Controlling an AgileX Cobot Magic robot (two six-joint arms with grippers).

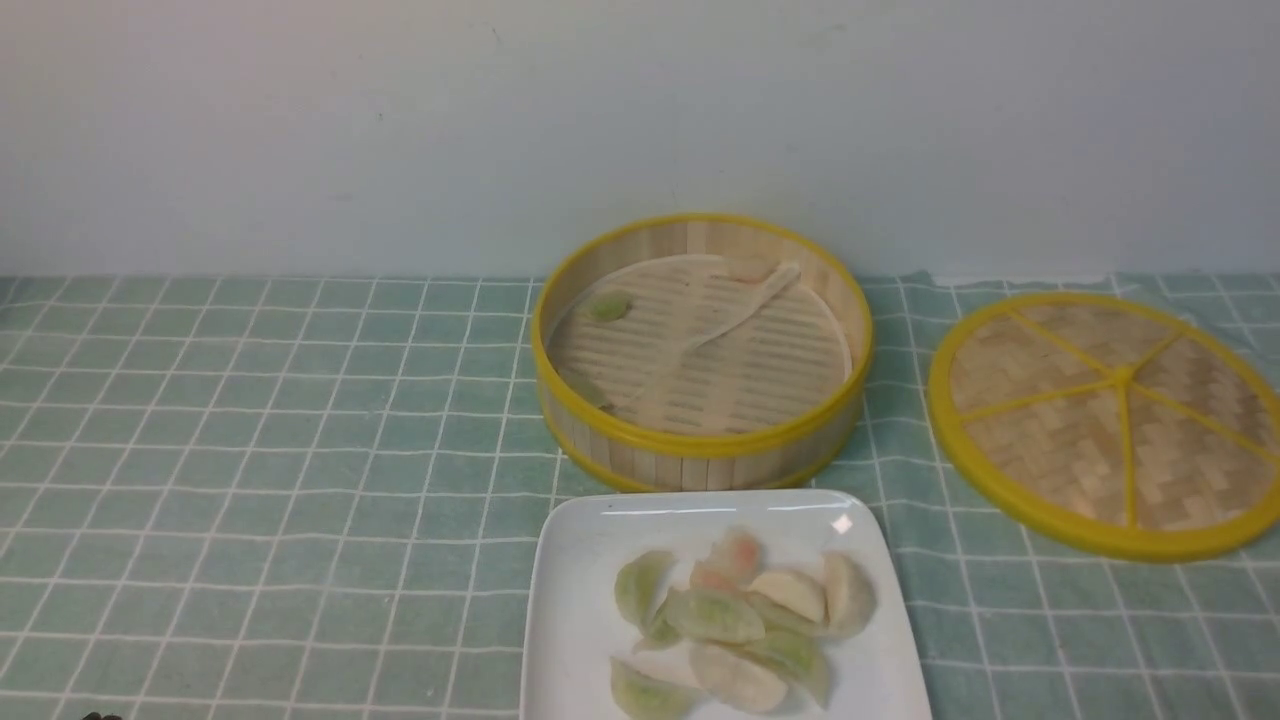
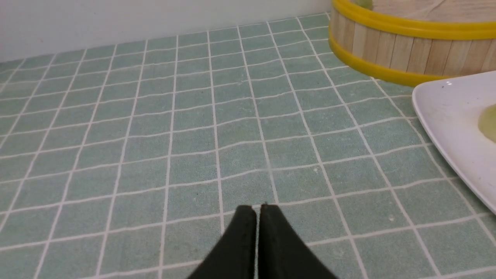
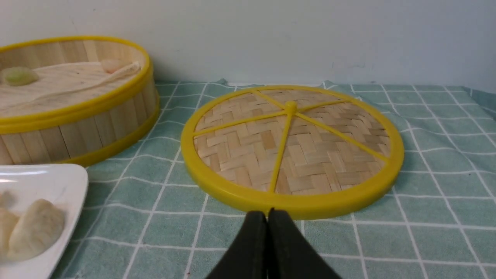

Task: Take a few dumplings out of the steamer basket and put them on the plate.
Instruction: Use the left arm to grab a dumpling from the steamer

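on the plate [image 1: 575, 570], just before the steamer basket [image 1: 700, 460], lie most dumplings [image 1: 740, 620]. left gripper [image 2: 257, 209] and right gripper [image 3: 267, 213] hang empty, jaws together: a few dumplings are still in the basket; any further pick needs opening first.

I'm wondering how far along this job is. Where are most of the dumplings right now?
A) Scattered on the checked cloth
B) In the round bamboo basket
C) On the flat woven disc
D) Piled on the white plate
D: a pile of dumplings lies on the plate, while only a few are left in the steamer basket.
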